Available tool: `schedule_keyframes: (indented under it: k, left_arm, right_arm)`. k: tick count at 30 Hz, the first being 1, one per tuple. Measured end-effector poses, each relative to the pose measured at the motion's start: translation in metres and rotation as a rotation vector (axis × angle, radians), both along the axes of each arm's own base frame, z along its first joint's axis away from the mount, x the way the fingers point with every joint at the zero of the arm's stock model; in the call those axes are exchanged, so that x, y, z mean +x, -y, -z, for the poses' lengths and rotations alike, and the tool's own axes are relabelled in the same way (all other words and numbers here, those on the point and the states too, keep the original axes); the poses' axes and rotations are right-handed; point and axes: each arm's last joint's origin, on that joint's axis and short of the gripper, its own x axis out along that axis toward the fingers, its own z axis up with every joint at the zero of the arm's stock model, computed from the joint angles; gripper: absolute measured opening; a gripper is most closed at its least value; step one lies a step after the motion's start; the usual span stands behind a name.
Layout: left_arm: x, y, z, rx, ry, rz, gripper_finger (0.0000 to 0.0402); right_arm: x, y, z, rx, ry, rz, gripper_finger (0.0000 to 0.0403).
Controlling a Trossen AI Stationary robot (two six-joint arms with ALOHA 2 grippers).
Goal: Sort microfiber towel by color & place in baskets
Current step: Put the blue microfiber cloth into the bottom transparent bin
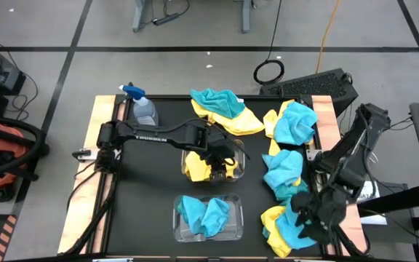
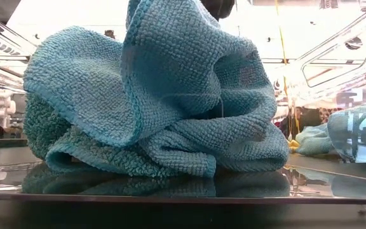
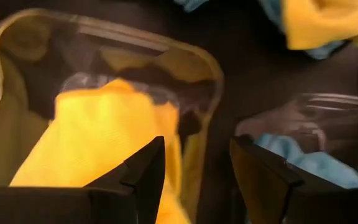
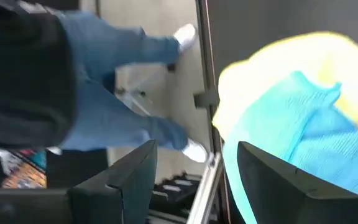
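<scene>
The far clear basket [image 1: 240, 173] holds yellow towels [image 3: 104, 137]; the near basket [image 1: 235, 227] holds teal towels [image 1: 204, 215], which fill the low view [image 2: 157, 95]. My left gripper [image 1: 224, 154] [image 3: 197, 146] hovers open over the yellow basket, beside its near wall. Loose yellow and teal towels lie on the table's right half: a far heap [image 1: 224, 109], two more [image 1: 293, 124] [image 1: 282, 171], and a near-right heap [image 1: 282, 231]. My right gripper [image 1: 305, 211] [image 4: 197, 146] is open above that near-right heap, where a teal towel [image 4: 291, 137] lies on a yellow one [image 4: 253, 68].
A clear spray bottle with a blue trigger [image 1: 142, 108] stands at the table's far left. The table's near edge rail [image 4: 207, 99] runs beside the near-right heap. A person's legs in jeans and white shoes [image 4: 117, 74] stand beyond that edge. Bare black table [image 1: 144, 196] lies left of the baskets.
</scene>
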Motion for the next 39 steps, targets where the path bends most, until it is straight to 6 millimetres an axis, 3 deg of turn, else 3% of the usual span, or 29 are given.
schedule_keyframes:
  k: [11, 18, 28, 32, 37, 39]
  left_arm:
    - [-0.002, 0.018, -0.024, 0.012, 0.031, 0.062, 0.0187]
    - [-0.003, 0.023, -0.026, 0.01, 0.036, 0.073, 0.0187]
    - [-0.004, 0.033, -0.026, 0.006, 0.035, 0.091, 0.0187]
    - [-0.004, 0.039, -0.026, 0.005, 0.035, 0.103, 0.0187]
    - [-0.005, 0.044, -0.026, 0.005, 0.035, 0.114, 0.0187]
    - [-0.005, 0.045, -0.026, 0.005, 0.035, 0.118, 0.0187]
  right_arm:
    - [-0.005, -0.048, 0.056, -0.199, -0.179, -0.096, 0.0215]
    - [-0.017, -0.059, 0.087, -0.389, -0.272, -0.096, 0.0215]
    - [-0.011, -0.066, 0.118, -0.585, -0.204, -0.026, 0.0208]
    - [-0.01, -0.069, 0.129, -0.61, -0.23, -0.01, 0.0156]
    - [-0.009, -0.072, 0.129, -0.569, -0.242, 0.003, 0.0025]
    - [-0.01, -0.071, 0.123, -0.545, -0.235, 0.008, 0.0013]
